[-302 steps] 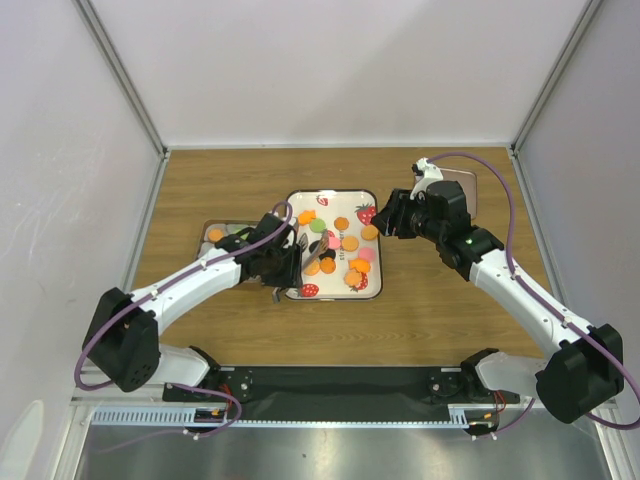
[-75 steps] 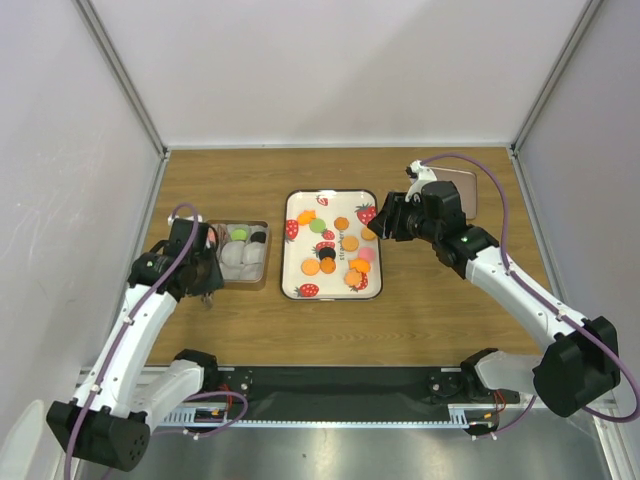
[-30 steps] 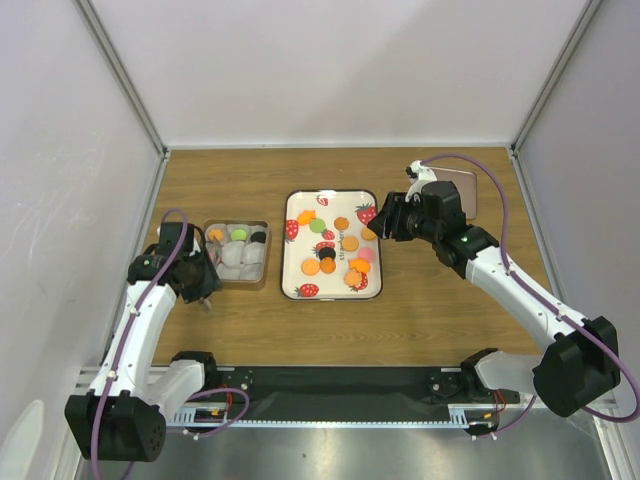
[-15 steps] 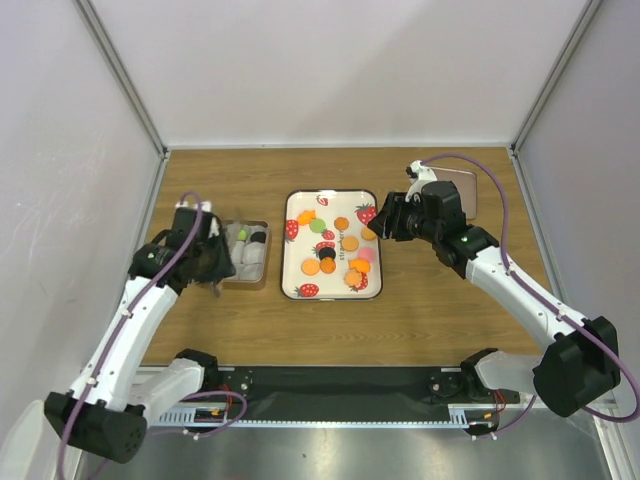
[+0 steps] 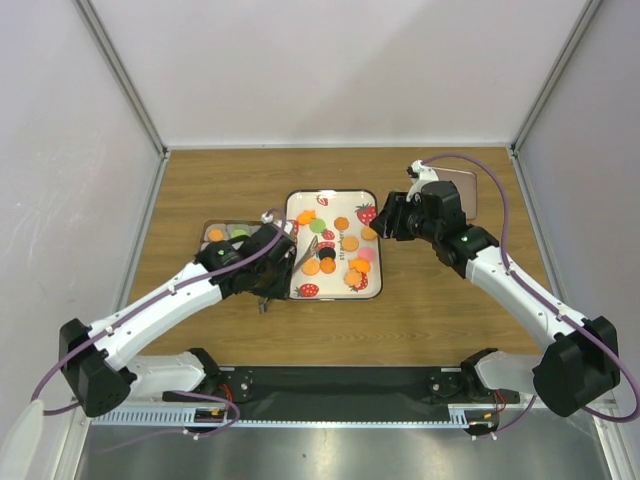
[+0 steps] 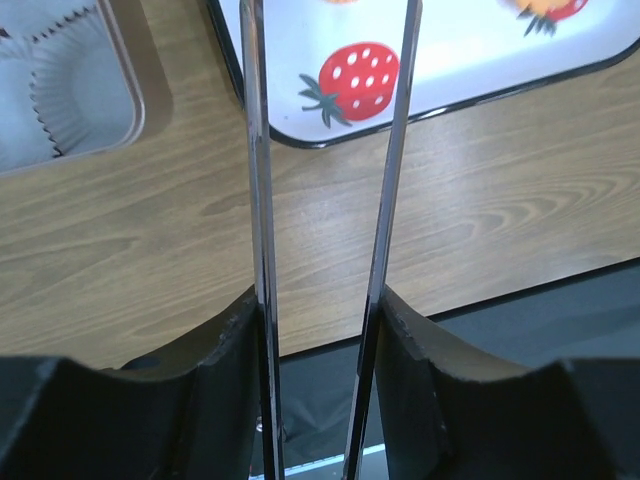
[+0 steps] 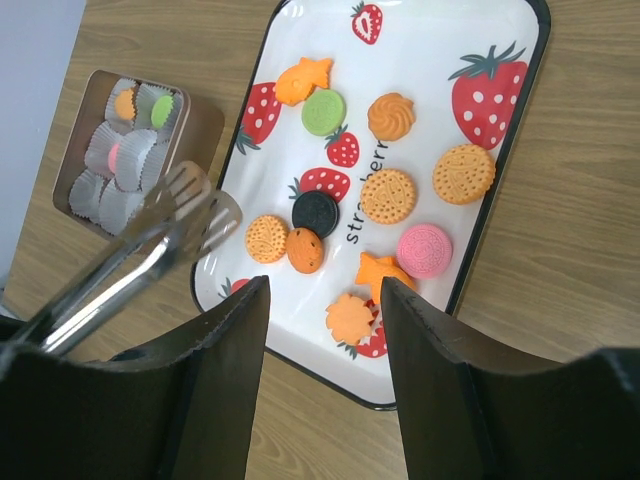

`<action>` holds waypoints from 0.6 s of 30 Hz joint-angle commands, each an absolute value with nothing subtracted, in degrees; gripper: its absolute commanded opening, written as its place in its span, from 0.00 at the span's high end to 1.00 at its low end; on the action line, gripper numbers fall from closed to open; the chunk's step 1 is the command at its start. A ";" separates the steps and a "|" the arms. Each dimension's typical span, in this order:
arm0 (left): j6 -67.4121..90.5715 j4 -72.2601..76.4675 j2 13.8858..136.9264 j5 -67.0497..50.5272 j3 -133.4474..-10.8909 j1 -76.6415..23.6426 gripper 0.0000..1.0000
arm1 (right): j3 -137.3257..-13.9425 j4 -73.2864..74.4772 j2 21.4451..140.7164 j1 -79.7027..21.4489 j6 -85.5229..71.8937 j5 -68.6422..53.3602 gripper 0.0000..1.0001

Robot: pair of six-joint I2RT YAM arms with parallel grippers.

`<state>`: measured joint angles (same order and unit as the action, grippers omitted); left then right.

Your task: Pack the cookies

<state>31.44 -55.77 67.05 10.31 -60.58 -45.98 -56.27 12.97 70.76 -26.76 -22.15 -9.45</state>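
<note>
My left gripper (image 5: 267,282) clenches tongs (image 7: 145,243) over the tray's (image 7: 436,112) edge near the cookies (image 7: 388,196), with the cup box (image 7: 203,128) alongside; my right gripper (image 5: 388,222) hangs released.

Printed in dark script along the middle of the strawberry-patterned tray (image 7: 430,45), just ahead of the right gripper (image 7: 322,290): "str" and, farther from the gripper, "berr". Letters between them hidden under a round tan cookie (image 7: 387,196). Same print too small to read from the top view.
</note>
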 commanded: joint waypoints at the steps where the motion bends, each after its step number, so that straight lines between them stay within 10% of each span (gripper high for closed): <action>1: 32.43 -52.65 67.93 10.46 -58.80 -47.54 0.51 | -58.71 12.66 71.02 -26.81 -21.09 -8.53 0.46; 18: 31.91 -52.21 74.18 12.48 -57.31 -50.98 0.50 | -58.54 12.66 71.02 -26.89 -20.83 -8.44 0.46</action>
<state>31.53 -53.25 73.60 10.90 -57.10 -50.39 -56.29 13.04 70.85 -26.79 -21.96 -9.30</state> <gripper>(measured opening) 0.503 0.544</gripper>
